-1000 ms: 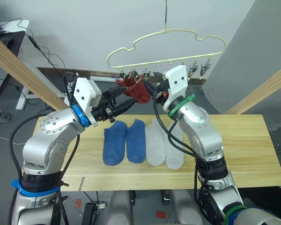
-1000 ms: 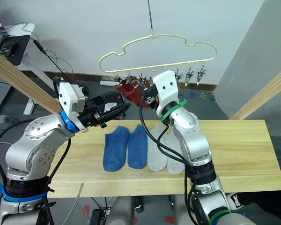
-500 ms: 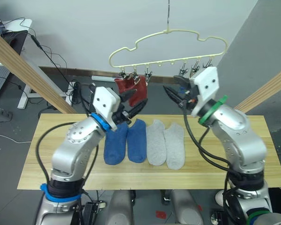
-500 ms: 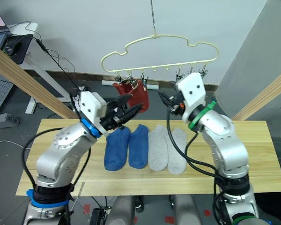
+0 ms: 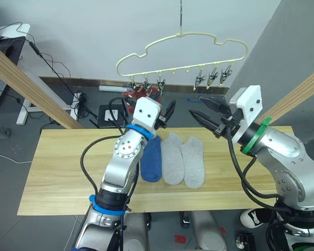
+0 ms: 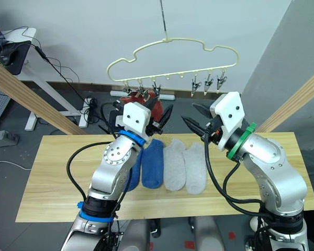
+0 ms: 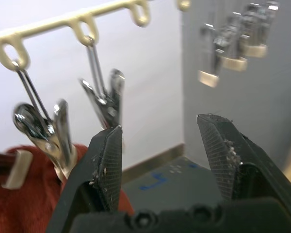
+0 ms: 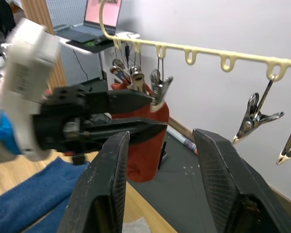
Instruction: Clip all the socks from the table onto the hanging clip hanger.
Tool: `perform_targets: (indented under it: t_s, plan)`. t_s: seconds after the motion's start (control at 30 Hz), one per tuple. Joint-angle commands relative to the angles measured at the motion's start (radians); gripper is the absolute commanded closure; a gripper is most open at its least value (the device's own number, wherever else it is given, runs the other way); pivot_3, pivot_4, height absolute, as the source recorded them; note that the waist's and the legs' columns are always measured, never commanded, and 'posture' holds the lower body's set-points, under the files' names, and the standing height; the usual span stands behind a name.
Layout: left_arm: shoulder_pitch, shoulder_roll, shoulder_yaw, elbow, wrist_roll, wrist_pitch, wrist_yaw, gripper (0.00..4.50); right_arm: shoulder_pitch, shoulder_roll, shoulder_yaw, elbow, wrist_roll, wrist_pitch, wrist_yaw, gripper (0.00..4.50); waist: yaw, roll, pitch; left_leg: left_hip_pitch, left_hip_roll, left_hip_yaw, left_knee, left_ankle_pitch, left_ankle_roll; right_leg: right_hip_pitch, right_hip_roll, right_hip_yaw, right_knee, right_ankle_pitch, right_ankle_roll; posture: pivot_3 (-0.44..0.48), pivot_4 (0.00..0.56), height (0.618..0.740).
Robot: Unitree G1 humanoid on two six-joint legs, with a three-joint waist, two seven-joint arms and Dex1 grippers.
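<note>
The pale yellow clip hanger (image 5: 199, 34) hangs above the table's (image 5: 57, 162) far edge. Brick red socks (image 8: 143, 145) hang from its left clips, partly behind my left gripper (image 7: 160, 126). That gripper is open and empty, raised just beside those clips. My right gripper (image 5: 196, 104) is open too, holding nothing, and sits further right below the hanger's right end. On the table lie a blue sock (image 5: 152, 159) and two light grey socks (image 5: 172, 157) side by side. A second blue sock (image 6: 132, 175) is mostly hidden under my left arm.
Three bare metal clips (image 5: 212, 78) hang at the hanger's right end. Slanted wooden poles (image 5: 21, 78) stand at both sides. A desk with a laptop (image 8: 106, 12) and floor cables lie behind on the left.
My right gripper has drawn back to the right, away from the red sock and the clips. The left arm has swung right, and its gripper stands closer to the clips. The red sock stays hanging.
</note>
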Motion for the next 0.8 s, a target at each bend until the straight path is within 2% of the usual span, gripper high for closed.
perform_targets:
  t_s: [0.03,0.37,0.8]
  plan:
    - [-0.018,-0.025,0.011,0.017,0.036,-0.076,0.035,1.76,0.019,-0.028,-0.046,-0.057,0.038,-0.023,0.001,2.34,0.0,0.0,0.0,0.0,0.0,0.0,0.0,0.0,0.0,0.0,0.0,0.0,0.0,0.0,0.0,-0.17,0.368,0.74]
    - [0.022,-0.057,0.013,-0.021,0.059,-0.108,0.06,1.76,0.042,-0.076,-0.063,-0.06,0.055,-0.028,-0.023,2.34,-0.003,0.0,0.0,0.0,0.0,0.001,0.0,0.001,-0.001,0.0,0.0,0.001,0.0,0.0,0.0,-0.186,0.373,0.74]
    - [-0.069,-0.119,0.025,0.076,0.13,-0.155,0.162,1.76,0.065,-0.107,-0.08,-0.053,0.091,-0.05,-0.019,2.34,-0.003,-0.001,0.0,0.0,0.0,0.001,0.0,0.0,-0.001,0.0,0.0,0.0,-0.001,0.0,0.0,-0.192,0.377,0.74]
